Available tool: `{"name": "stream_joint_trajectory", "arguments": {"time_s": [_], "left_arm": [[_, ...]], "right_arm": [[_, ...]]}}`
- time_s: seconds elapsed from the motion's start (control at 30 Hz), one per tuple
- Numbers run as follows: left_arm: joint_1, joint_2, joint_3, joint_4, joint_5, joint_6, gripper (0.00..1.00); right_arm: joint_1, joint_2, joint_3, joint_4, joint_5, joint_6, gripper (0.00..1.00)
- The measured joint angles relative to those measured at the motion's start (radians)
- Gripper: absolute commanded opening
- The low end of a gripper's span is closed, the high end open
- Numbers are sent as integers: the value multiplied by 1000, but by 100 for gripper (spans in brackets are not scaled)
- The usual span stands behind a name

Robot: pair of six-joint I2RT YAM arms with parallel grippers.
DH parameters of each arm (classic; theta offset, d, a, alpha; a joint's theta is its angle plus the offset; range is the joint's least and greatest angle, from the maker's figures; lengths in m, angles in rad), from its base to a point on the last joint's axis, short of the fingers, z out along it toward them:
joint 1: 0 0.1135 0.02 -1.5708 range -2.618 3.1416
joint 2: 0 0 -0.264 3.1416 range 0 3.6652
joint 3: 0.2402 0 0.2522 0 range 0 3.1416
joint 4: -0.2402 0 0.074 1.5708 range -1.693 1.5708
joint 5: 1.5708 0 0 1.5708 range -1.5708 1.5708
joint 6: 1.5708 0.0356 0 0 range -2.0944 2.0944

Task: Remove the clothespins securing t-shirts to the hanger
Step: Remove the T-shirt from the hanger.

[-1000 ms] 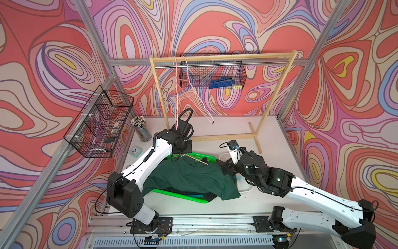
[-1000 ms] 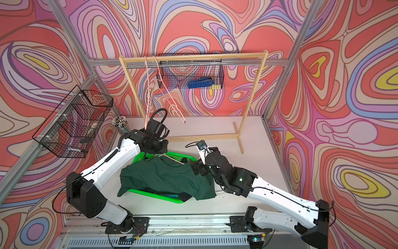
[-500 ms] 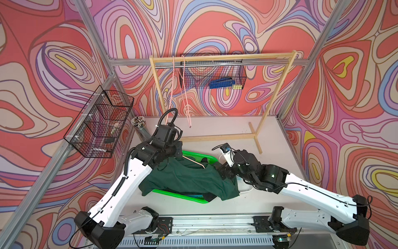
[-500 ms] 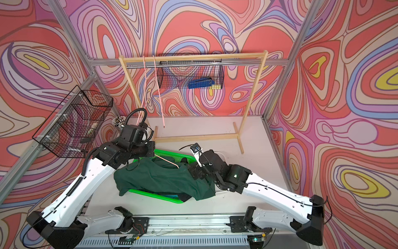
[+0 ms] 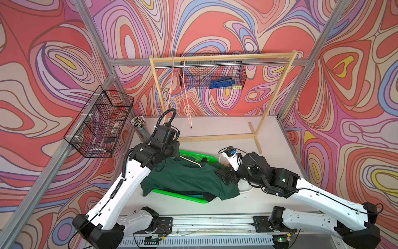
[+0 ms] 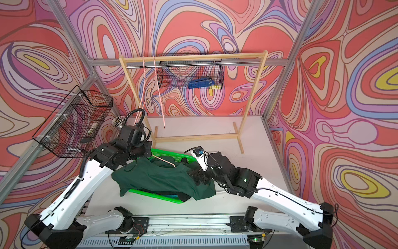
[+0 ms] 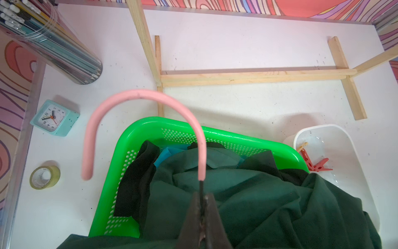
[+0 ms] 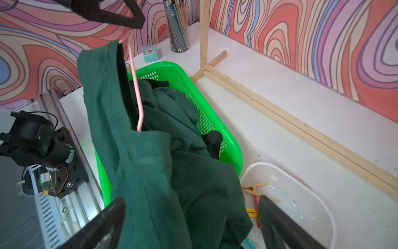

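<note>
Clothespins (image 7: 310, 163) in white tub (image 7: 318, 127); left pincer (image 7: 202, 196) clamps hanger (image 7: 137, 94).

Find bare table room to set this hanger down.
Free: table behind the rack base rail up to the wall, and between that rail and the green basket. Crowded: pencil jar, clock, tape roll beside the basket; white tub opposite.
</note>
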Motion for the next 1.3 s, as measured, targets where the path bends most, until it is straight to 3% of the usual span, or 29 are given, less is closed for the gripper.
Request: {"name": "stream_joint_trajectory", "arguments": {"time_s": [0.17,0.37,0.7,1.3], "left_arm": [[2,-3,0,0,-8,-3,0],[2,-9,0,0,-17,-6,0],[2,-43,3,-4,-37,-6,0],[21,-116,6,-15,-68,-19,0]], "right_arm": [[0,11,-11,-7,-28,8,81],[0,40,-34,-6,-56,12,59],[0,83,-52,5,-69,19,0],[0,11,-66,-23,80,45,0]]}}
